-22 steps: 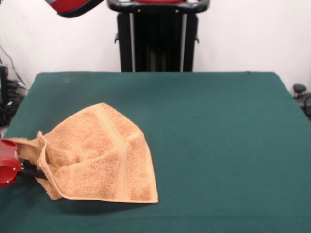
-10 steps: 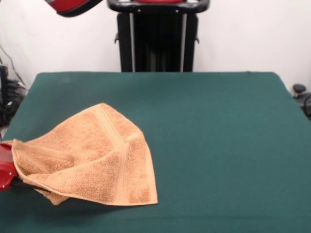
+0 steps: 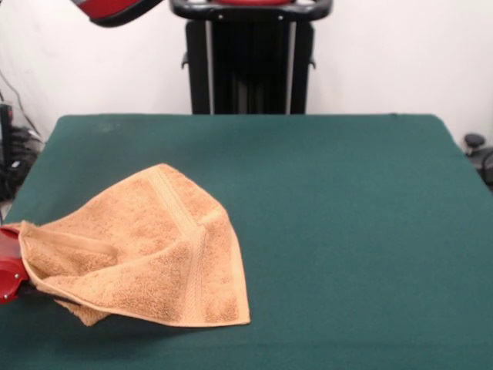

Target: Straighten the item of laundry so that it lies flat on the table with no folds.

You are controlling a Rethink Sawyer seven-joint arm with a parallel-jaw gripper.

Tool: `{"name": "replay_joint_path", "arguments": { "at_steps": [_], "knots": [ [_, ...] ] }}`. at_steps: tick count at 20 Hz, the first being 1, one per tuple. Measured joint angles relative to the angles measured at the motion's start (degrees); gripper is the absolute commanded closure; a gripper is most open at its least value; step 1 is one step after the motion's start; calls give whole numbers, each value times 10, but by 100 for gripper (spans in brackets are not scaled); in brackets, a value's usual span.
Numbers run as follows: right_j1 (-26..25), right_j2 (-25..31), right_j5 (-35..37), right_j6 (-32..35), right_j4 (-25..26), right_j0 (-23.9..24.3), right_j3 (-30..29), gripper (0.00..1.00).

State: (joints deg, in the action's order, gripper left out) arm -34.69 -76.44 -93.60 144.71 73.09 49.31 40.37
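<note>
Towel (image 3: pixel 150 250) is being held folded over itself on the table (image 3: pixel 347 216), near its left front corner in the front view. Gripper (image 3: pixel 8 266) is being hidden by the cloth at the left edge, so its fingers' state cannot be told.

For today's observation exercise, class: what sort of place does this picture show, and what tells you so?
Probably a robotics lab or test room. A green-covered table stands against a bare white wall, a black pedestal rises behind it, and a red robot part sits beside a rumpled towel.
</note>
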Motion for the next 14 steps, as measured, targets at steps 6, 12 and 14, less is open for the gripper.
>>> {"name": "replay_joint_path", "arguments": {
  "at_steps": [6,12,14],
  "knots": [
    [7,1,8,0,1,-12,-18,0],
    [33,19,35,-3,11,-64,-102,0],
    [41,26,42,-5,14,-82,-131,0]
  ]
}}
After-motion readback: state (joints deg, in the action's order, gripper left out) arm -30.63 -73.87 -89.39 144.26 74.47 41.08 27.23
